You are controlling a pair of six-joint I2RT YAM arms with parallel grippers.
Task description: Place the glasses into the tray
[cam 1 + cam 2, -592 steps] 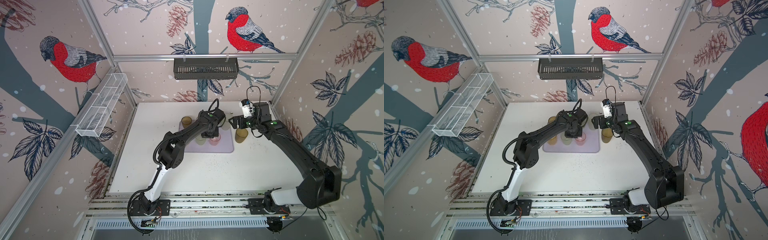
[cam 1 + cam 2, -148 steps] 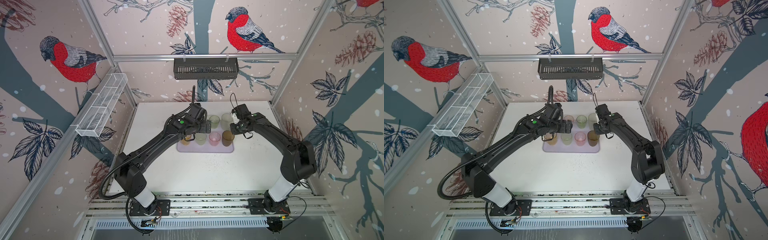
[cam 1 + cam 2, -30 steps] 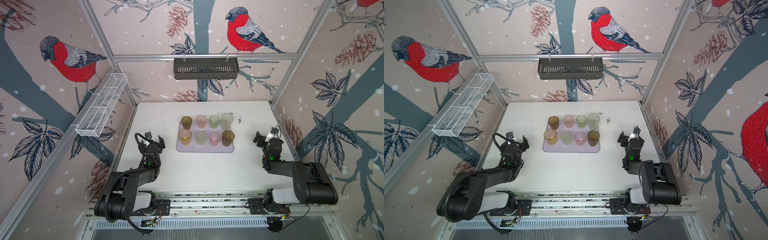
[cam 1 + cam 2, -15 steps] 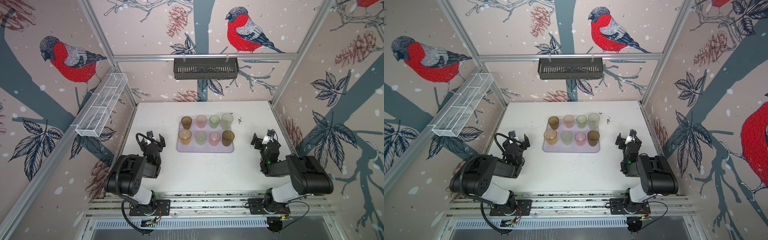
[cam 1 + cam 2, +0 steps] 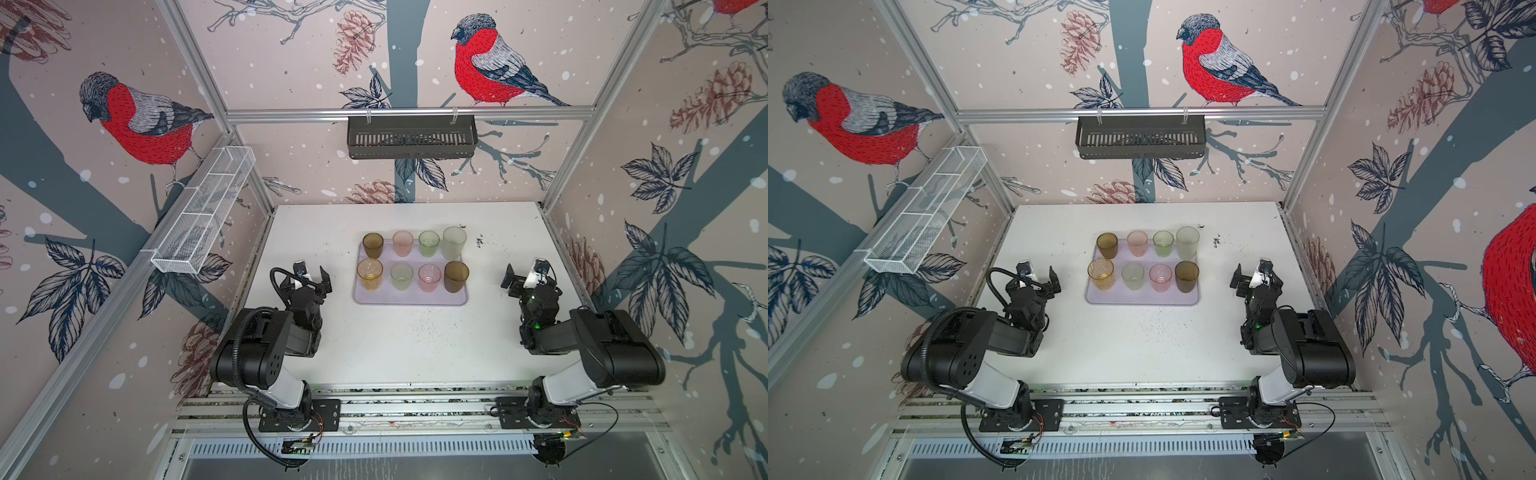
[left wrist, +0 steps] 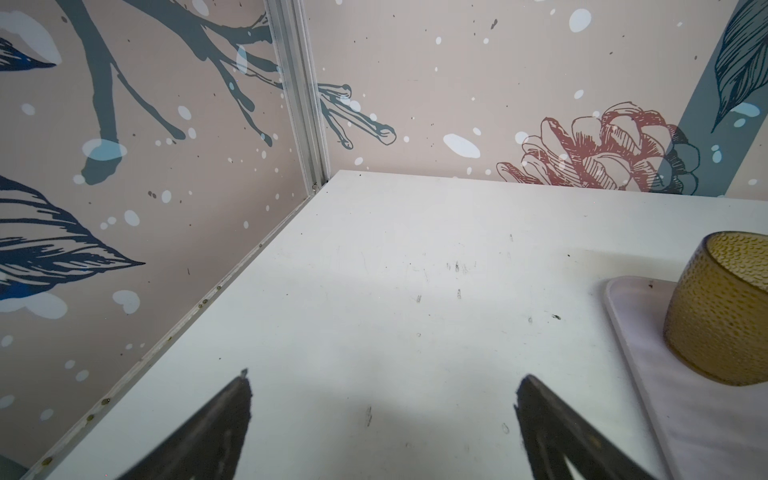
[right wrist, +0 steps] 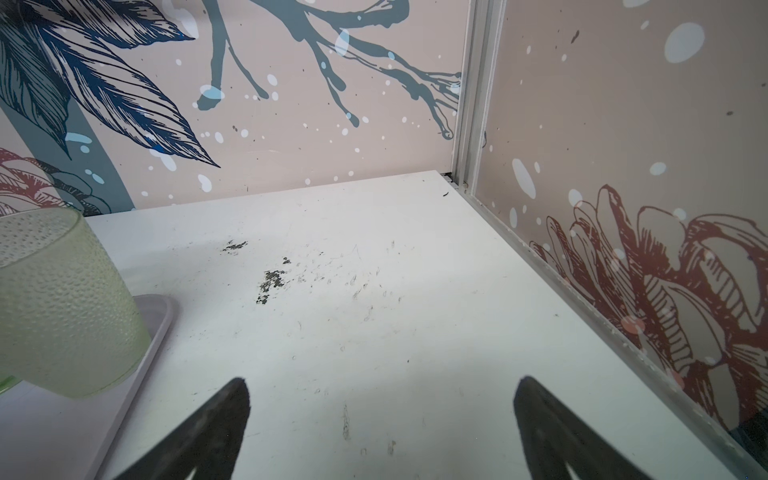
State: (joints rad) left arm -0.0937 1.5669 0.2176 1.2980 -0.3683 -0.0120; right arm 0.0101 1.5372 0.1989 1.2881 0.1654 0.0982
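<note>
The left gripper (image 5: 311,274) is spread wide and holds nothing, its dark fingers (image 6: 216,424) hanging over bare white table (image 5: 415,345). The left arm (image 5: 266,349) is folded back low near its base, left of the tray. The right gripper (image 5: 524,277) is likewise spread and empty, its arm (image 5: 598,345) folded back to the right of the tray. All eight glasses (image 5: 401,276) stand upright in two rows of four on the pale lilac tray (image 5: 409,298), mid-table. The left wrist view catches one amber glass (image 6: 723,307); the right wrist view a frosted green one (image 7: 62,307). Five seconds earlier both arms reached over the tray; since then they have drawn back, and over the last half second they have held still.
</note>
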